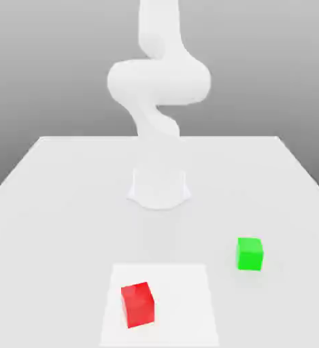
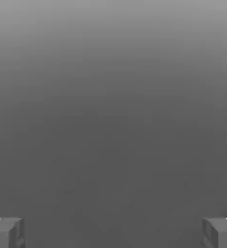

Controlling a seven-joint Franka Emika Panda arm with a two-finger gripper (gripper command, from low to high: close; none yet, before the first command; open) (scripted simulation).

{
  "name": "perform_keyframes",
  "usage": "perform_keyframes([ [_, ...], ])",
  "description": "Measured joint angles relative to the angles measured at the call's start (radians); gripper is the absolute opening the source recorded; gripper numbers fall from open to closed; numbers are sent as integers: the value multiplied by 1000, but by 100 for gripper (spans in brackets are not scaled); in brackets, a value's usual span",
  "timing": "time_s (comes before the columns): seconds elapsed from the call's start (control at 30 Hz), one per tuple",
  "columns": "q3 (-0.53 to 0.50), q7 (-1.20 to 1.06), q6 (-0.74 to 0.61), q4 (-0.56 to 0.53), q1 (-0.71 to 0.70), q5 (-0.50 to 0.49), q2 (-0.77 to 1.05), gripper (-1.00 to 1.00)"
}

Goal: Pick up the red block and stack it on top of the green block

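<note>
Tool: the tool (image 2: 113, 233) is spread wide, its two fingers (image 2: 6, 235) standing well apart at opposite sides of the hand view, with plain grey between them.
Red block: well apart from the tool, resting on the white patch (image 1: 182, 299) of the worktop (image 1: 60, 238); the red block (image 1: 139, 305) sits toward the patch's side at the exterior view's left, turned a little against the patch's edges.
Green block: also well apart from the tool; the green block (image 1: 249, 254) stands directly on the worktop, outside the patch, toward the exterior view's right and nearer the arm's base than the red one.
Worktop: smooth, pale grey and evenly lit, with a straight far edge behind the base.
White patch: flat, four-sided, brighter than the worktop around it, lying in front of the base as the exterior view looks.
Arm: the white arm (image 1: 160, 81) rises from its base (image 1: 159, 189) on the worktop and runs up past the exterior view's upper edge.
Room: a plain grey backdrop (image 1: 257, 61), paler high up and darker down beside the worktop; in the hand view the grey is dark near the fingers and lightens away from them.
</note>
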Motion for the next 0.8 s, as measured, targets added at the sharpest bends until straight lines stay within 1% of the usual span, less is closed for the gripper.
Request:
perform_keyframes([
  [0.37, -98, -212, 189, -136, 66, 47, 406, 0],
  [0.57, -121, -321, 290, -209, 71, 66, 623, 0],
  [0.73, -127, -386, 376, -269, 57, 47, 801, 0],
  [0.8, -118, -407, 428, -270, 50, 59, 873, 0],
])
